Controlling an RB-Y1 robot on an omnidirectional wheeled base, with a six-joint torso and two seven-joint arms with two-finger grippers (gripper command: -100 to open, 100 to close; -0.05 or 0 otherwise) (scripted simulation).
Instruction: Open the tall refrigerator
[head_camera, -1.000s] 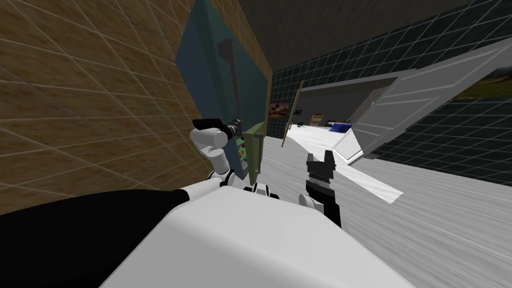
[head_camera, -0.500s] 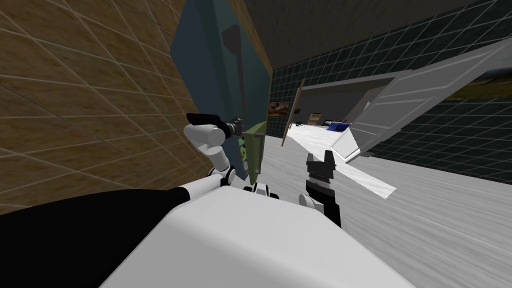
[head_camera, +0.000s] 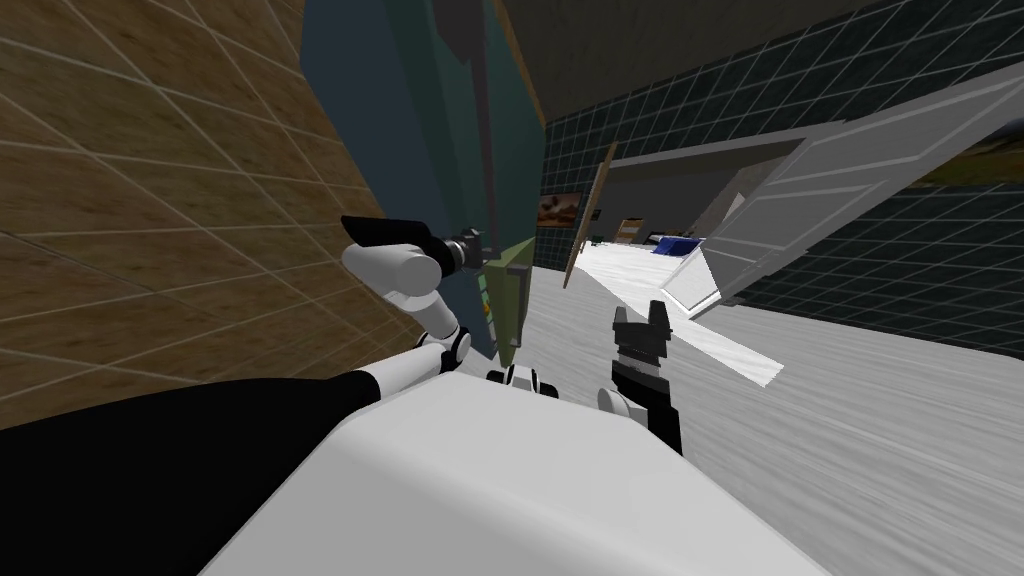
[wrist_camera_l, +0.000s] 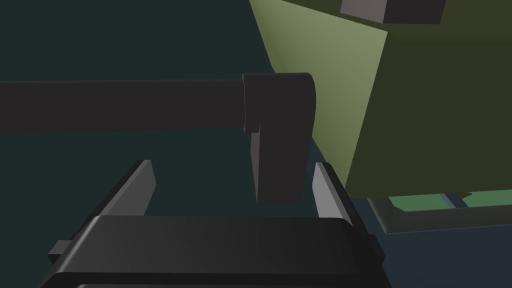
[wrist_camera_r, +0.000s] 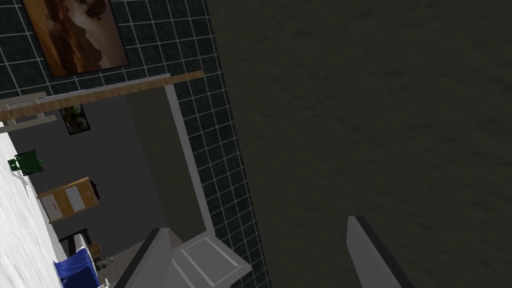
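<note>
refrigerator door (head_camera: 400, 130) still shut, handle (wrist_camera_l: 125, 106) partly cut off between released left jaws, right jaws released.

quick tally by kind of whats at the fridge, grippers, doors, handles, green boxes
grippers: 2 (left gripper open around the handle's end bracket, right gripper open, away from the door)
refrigerator door, dark teal: 1
bar handle, dark: 1
green box beside the door: 1
total: 5

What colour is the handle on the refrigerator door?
The handle is dark grey, nearly black; it shows best in the left wrist view.
</note>
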